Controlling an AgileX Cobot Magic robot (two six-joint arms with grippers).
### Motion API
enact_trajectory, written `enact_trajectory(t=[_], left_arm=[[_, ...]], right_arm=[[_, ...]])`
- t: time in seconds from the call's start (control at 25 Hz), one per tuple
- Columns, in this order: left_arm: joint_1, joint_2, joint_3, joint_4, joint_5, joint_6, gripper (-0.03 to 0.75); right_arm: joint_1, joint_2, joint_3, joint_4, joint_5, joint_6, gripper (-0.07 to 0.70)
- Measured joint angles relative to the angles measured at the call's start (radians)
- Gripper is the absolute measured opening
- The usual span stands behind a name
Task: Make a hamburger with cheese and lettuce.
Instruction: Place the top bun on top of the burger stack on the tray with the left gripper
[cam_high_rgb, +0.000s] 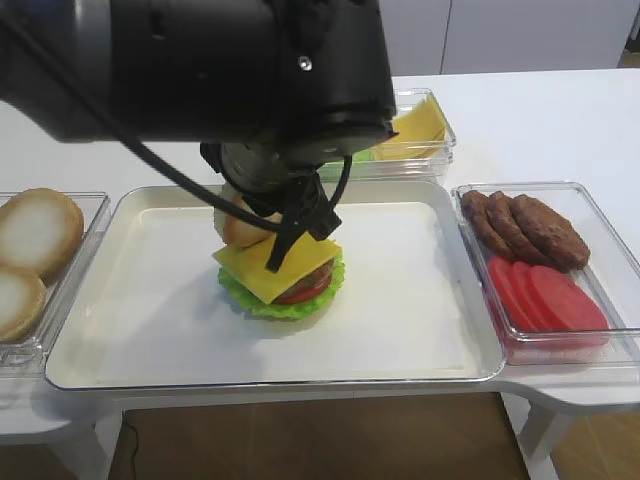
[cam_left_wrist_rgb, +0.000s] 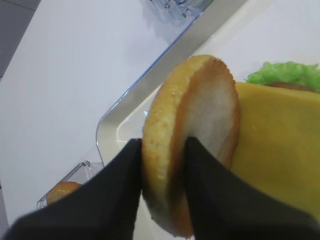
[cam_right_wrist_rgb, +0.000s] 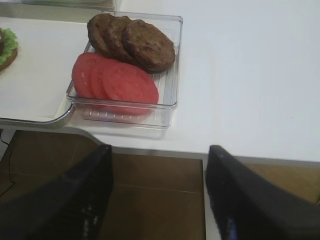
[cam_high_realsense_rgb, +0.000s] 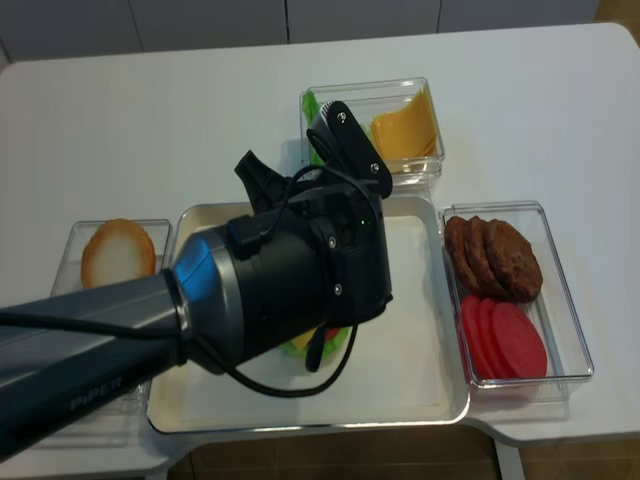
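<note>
Golden, pitted bun top (cam_left_wrist_rgb: 187, 145) is pinched on edge between the black left gripper (cam_left_wrist_rgb: 162, 165) fingers, tilted over the hamburger (cam_high_rgb: 282, 275) on the tray (cam_high_rgb: 150, 330) — flat yellow cheese (cam_high_rgb: 275, 262), ruffled lettuce (cam_high_rgb: 262, 300). Right gripper (cam_right_wrist_rgb: 157, 192) is spread wide off the table.

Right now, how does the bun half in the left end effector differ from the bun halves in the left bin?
The held bun half stands on edge, pinched by the left end effector over the cheese; the bin bun halves lie flat. The held one shows its golden crust; the bin ones show pale faces. Both are round.
</note>
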Motion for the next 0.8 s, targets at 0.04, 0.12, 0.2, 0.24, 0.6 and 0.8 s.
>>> enact_trajectory(t=[0.04, 0.12, 0.2, 0.24, 0.6, 0.8], left_arm=[[0.0, 0.0, 0.0, 0.0, 0.0, 0.0, 0.208], [-0.004, 0.0, 0.0, 0.0, 0.0, 0.0, 0.211], [-0.006, 0.0, 0.0, 0.0, 0.0, 0.0, 0.212], [-0.006, 0.0, 0.0, 0.0, 0.0, -0.002, 0.213], [-0.027, 0.0, 0.0, -0.002, 0.002, -0.011, 0.214], [-0.028, 0.0, 0.0, -0.011, 0.002, -0.023, 0.214]], right_arm=[[0.0, 0.0, 0.0, 0.0, 0.0, 0.0, 0.446], [0.0, 0.0, 0.0, 0.0, 0.0, 0.0, 0.446], [0.0, 0.0, 0.0, 0.0, 0.0, 0.0, 0.447], [0.0, 0.0, 0.0, 0.0, 0.0, 0.0, 0.446], [0.0, 0.0, 0.0, 0.0, 0.0, 0.0, 0.446], [0.0, 0.0, 0.0, 0.0, 0.0, 0.0, 0.447]])
